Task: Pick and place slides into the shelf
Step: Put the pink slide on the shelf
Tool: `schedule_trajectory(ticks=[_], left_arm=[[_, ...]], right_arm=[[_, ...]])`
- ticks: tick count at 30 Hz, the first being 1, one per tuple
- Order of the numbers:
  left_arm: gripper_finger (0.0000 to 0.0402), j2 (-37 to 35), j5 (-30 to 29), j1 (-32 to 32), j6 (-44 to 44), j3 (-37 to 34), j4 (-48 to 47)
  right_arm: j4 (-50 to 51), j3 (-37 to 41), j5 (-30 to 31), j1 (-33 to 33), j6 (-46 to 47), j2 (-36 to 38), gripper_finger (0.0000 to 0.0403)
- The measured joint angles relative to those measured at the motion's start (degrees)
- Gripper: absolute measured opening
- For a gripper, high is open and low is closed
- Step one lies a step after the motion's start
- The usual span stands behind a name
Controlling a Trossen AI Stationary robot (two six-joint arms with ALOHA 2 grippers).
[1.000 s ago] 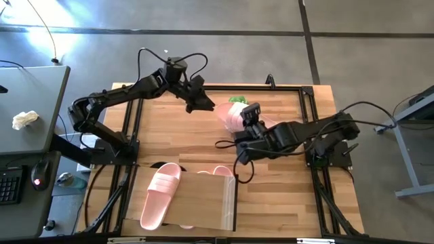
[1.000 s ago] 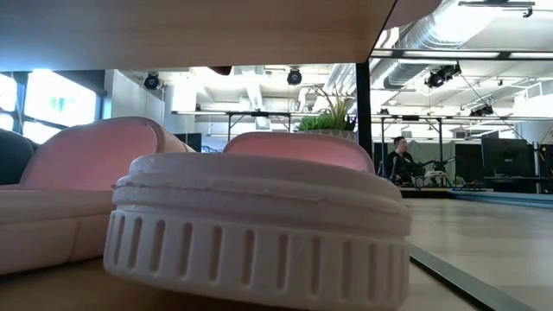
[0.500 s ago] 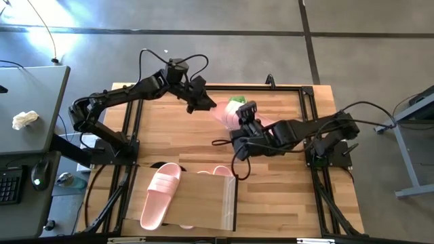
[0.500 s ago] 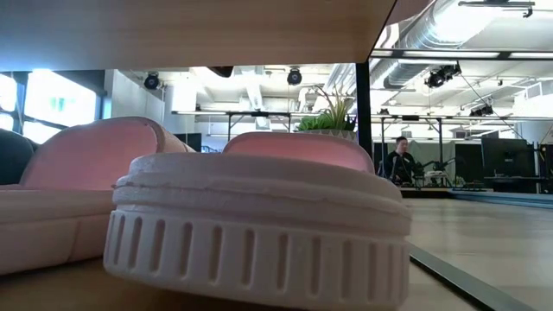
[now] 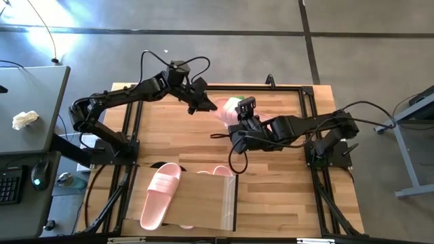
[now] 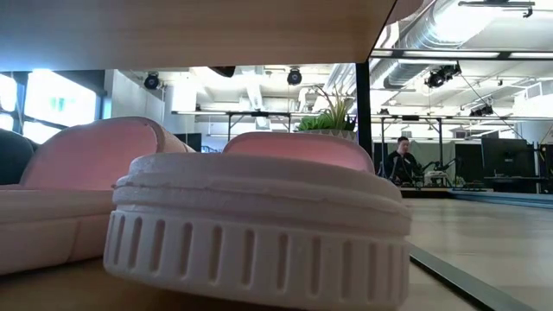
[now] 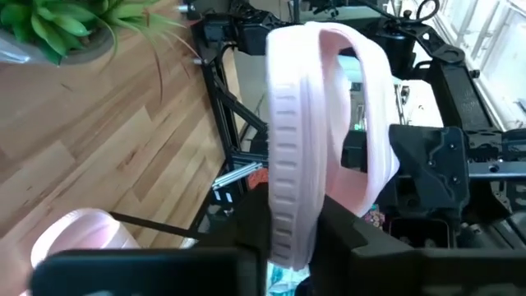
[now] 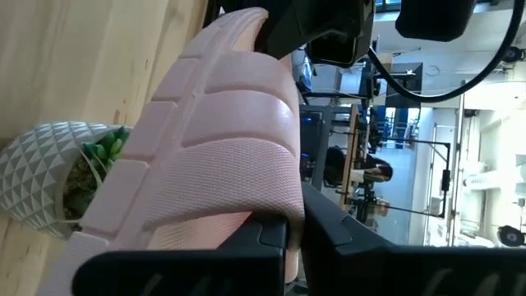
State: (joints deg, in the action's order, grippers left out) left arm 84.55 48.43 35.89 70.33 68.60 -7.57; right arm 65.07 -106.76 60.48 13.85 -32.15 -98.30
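A light pink slide (image 5: 227, 112) hangs in the air over the table's far middle, held between my two grippers. My left gripper (image 5: 207, 106) comes at it from the left and is shut on its end (image 7: 288, 247). On its right side my right gripper (image 5: 236, 122) is also shut on it (image 8: 238, 156). The shelf (image 5: 203, 203) stands at the table's near edge with another pink slide (image 5: 161, 195) lying flat on its top. A third slide (image 5: 222, 171) pokes out from under the shelf's far edge. More slides (image 6: 259, 233) lie under the shelf. My left gripper pinches the near end of the slide's sole (image 7: 286, 234) between its two fingers, one on each flat face. The ribbed sole edge faces the wrist camera. The slide stands on edge, clear of the table. My right gripper pinches an edge of the slide's textured pink surface (image 8: 283, 210) between its two fingers (image 8: 263, 234). The fingers slant slightly downward from the table's right. Which part of the slide this is, I cannot tell.
A small potted green plant (image 5: 237, 102) in a white faceted pot (image 8: 37, 173) stands on the table just beyond the held slide. Bare wooden tabletop (image 5: 176, 139) lies between the grippers and the shelf. A person (image 6: 399, 160) sits far back in the room.
My right gripper has carried the pink slide a little toward the table's left and far edge, up to my left gripper. The slide's end, which stood apart from the left gripper a second ago, now meets it.
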Motion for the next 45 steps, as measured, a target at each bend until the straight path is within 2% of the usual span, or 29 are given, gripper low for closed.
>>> schedule_trajectory(ticks=[3,8,11,15,21,25,30,34,39,45], left_arm=[[0.0023,0.0,-0.5,0.1,-0.7,0.0,0.0],[0.0034,0.0,-1.7,0.1,-3.4,0.0,-0.1],[0.0046,0.0,-1.8,0.0,-4.8,0.0,-0.3],[0.0025,0.0,-1.6,0.0,-7.1,0.0,-0.1],[0.0023,0.0,0.6,0.2,-8.9,0.0,0.0],[0.0031,0.0,7.4,0.5,-9.0,0.0,0.0],[0.0022,0.0,20.8,1.0,-9.4,0.0,0.1],[0.0022,0.0,30.9,0.8,-12.4,0.0,0.0],[0.0022,-0.5,32.7,0.2,-19.4,0.0,-0.2],[0.0026,-0.5,34.4,-3.5,-28.1,0.0,-5.0]], right_arm=[[0.0,0.0,-0.4,0.0,0.2,0.0,0.0000],[0.2,0.0,-1.2,0.9,0.2,0.0,0.0000],[0.6,0.0,-3.8,2.0,-0.1,0.3,0.0007],[0.3,0.0,-7.7,3.7,0.8,1.8,0.0050],[0.3,0.0,-7.4,6.4,5.1,5.6,0.0133],[0.6,0.0,-5.7,9.4,7.6,9.6,0.0164],[2.1,0.0,1.6,13.1,16.0,15.3,0.0171],[4.7,0.0,0.7,13.6,26.5,19.6,0.0172],[10.4,0.0,-4.8,12.2,37.4,22.4,0.0172],[15.2,0.0,-8.0,10.8,39.7,20.7,0.0172]])
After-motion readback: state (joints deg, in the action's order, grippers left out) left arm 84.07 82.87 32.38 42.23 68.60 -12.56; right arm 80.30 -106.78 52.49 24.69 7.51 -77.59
